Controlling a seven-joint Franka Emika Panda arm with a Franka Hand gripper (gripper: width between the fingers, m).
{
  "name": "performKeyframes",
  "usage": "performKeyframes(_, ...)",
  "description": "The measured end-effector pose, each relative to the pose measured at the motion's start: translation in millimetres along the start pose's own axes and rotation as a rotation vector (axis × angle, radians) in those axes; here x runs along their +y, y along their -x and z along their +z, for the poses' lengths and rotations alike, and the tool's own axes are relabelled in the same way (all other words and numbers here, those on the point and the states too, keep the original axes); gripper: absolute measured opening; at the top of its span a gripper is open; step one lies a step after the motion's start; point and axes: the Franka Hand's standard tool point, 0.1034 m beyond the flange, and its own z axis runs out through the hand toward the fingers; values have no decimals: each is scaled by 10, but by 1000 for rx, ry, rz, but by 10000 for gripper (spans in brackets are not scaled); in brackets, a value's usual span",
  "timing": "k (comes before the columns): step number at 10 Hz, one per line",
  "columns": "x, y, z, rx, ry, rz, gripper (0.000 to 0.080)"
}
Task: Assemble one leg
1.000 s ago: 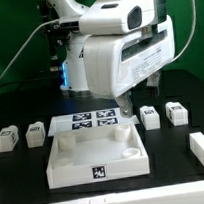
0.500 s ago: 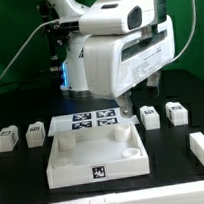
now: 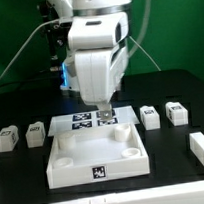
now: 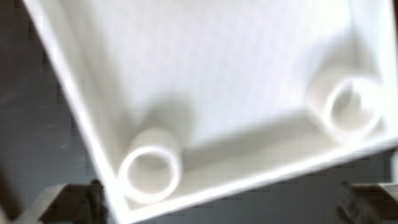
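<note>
Leg point(image 3: 149, 116) on table point(image 3: 27, 187), near yet apart from jaws

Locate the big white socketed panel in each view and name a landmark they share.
Exterior view: the panel lies low at centre, in front of the marker board.
Wrist view: the panel fills most of the picture.
Shared landmark: its round corner sockets, though which matches which is unclear.

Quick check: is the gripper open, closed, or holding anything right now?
Gripper: open, holding nothing; the jaws stand wide apart above the white panel.
</note>
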Motion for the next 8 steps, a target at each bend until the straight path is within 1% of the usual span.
performKeyframes(1, -37, 78, 24, 4, 9, -77, 650)
performKeyframes(2, -22, 72, 19, -1, 9, -169, 650)
performKeyframes(3, -15, 74, 20, -3, 10, -207, 650)
performKeyframes(6, -22, 88, 36, -3, 10, -206, 650)
performKeyframes(7, -139, 147, 141, 1, 21, -210, 650)
performKeyframes(8, -371, 265, 285, 4, 23, -215, 650)
